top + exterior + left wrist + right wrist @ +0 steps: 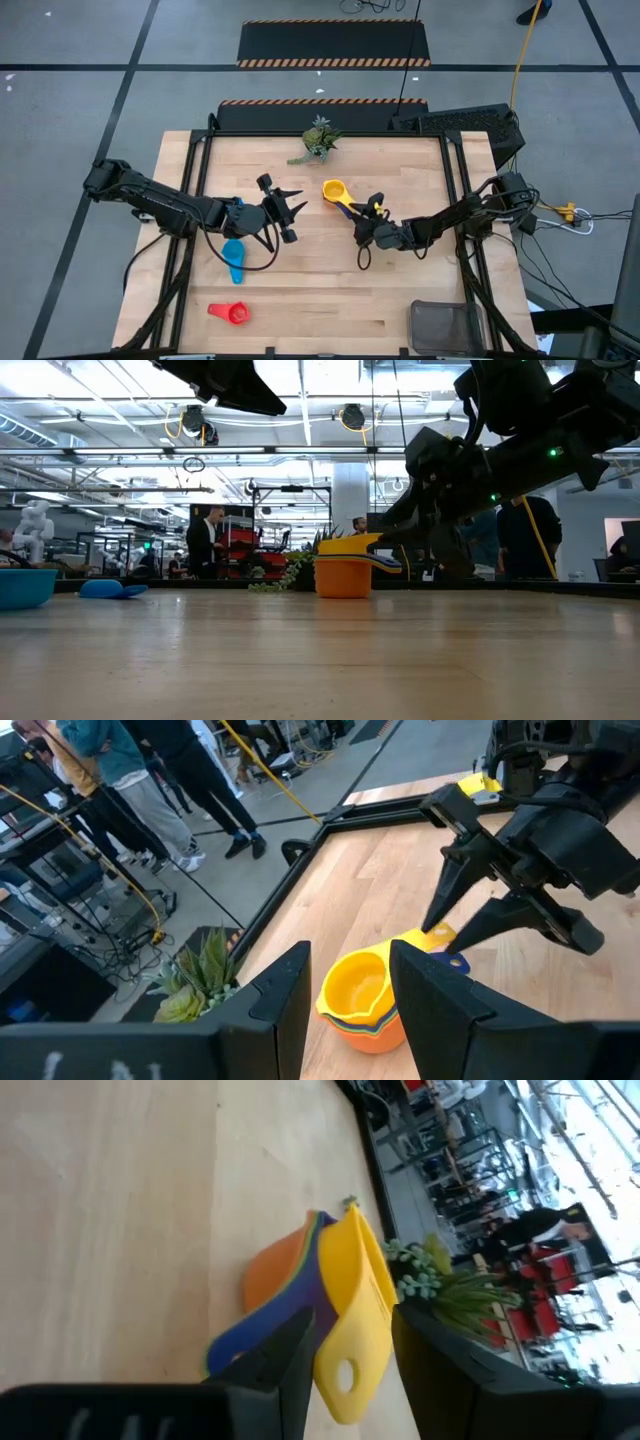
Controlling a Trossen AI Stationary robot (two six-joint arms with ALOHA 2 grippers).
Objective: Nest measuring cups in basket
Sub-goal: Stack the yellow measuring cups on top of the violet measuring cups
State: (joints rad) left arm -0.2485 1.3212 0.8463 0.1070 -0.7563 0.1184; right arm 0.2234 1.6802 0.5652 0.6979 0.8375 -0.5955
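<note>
Nested cup stack (335,191), yellow on top, frame centre on desk (320,300); handles point lower right toward my right end effector (374,213), nearer, open astride handles, gripping nothing. Left end effector (288,212) open, empty, to frame left.

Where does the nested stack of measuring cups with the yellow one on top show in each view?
High view: cup stack, centre, below the plant sprig.
Low view: centre, sprig behind it.
Left wrist view: between the near fingers, sprig beside.
Right wrist view: centre, sprig beyond.
Shared landmark: the sprig.
</note>
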